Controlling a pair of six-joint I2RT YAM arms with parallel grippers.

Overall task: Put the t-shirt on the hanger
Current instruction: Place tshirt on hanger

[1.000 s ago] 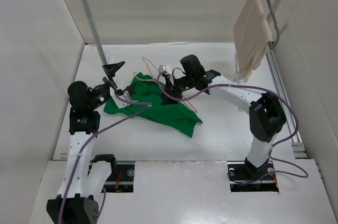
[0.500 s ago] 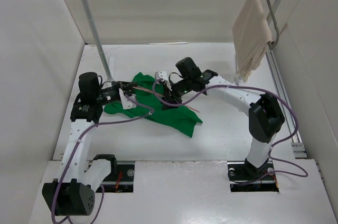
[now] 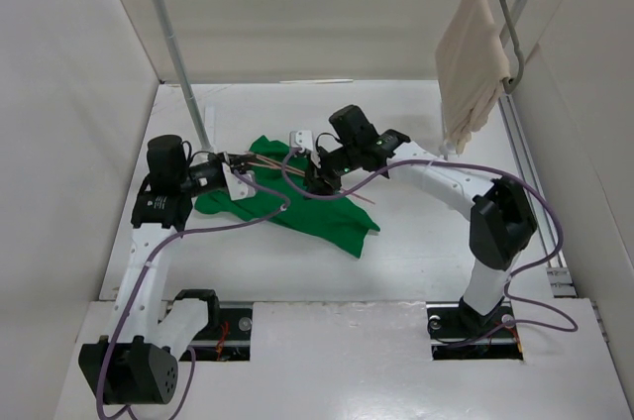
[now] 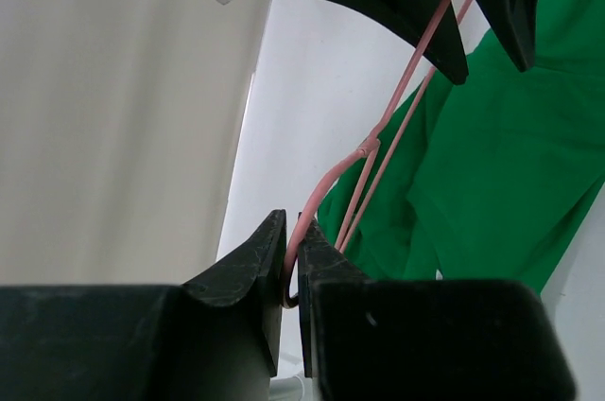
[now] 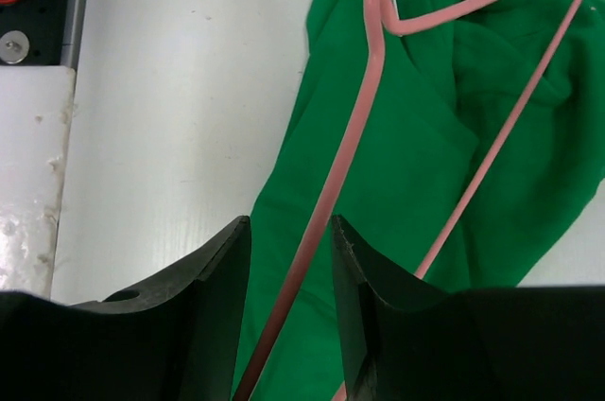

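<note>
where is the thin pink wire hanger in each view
Top external: the thin pink wire hanger is left of centre, above the bright green fabric t-shirt.
Left wrist: the hanger runs from bottom centre to top right.
Right wrist: the hanger runs from bottom centre to the top edge.
Shared landmark: the t-shirt behind the wire.

Pink hanger (image 3: pixel 265 164) spans left claw (image 3: pixel 236 164) to right claw (image 3: pixel 319 174), over t-shirt (image 3: pixel 317 214) on table (image 3: pixel 416 242).
</note>
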